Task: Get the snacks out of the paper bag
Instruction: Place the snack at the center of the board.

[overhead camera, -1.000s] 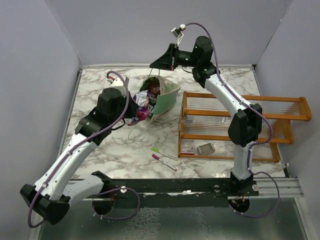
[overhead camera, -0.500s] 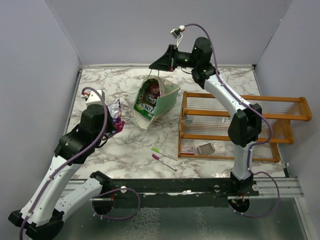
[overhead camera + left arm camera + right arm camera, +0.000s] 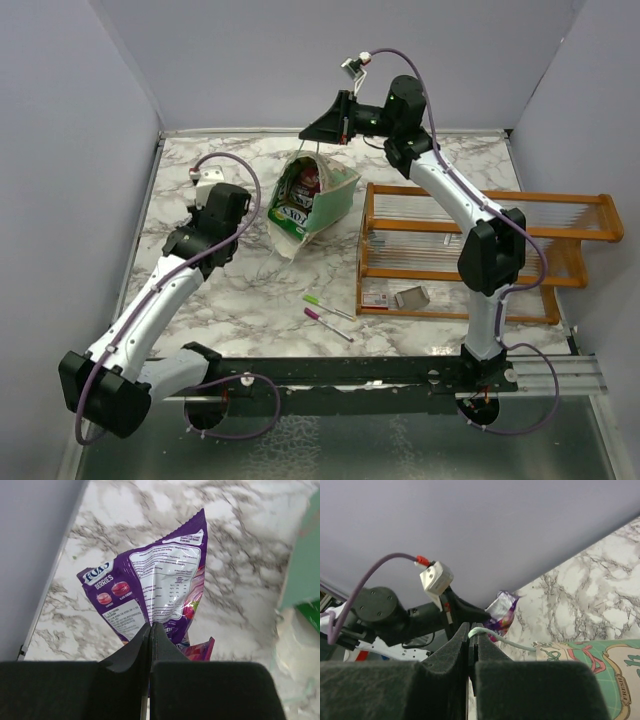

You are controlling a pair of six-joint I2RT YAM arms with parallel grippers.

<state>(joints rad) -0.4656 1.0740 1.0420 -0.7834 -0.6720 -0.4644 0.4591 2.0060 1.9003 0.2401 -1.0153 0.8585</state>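
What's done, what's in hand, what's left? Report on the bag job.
Done: a purple packet is out of the bag but not set down. In hand: the left gripper is shut on that packet; the right gripper pinches the bag's handle, holding it up. Left: a red packet and a green one show inside the bag.

Plain lilac-grey walls (image 3: pixel 120 90) on three sides; white marble-pattern tabletop (image 3: pixel 230 300); orange wooden rack (image 3: pixel 590 232) right.
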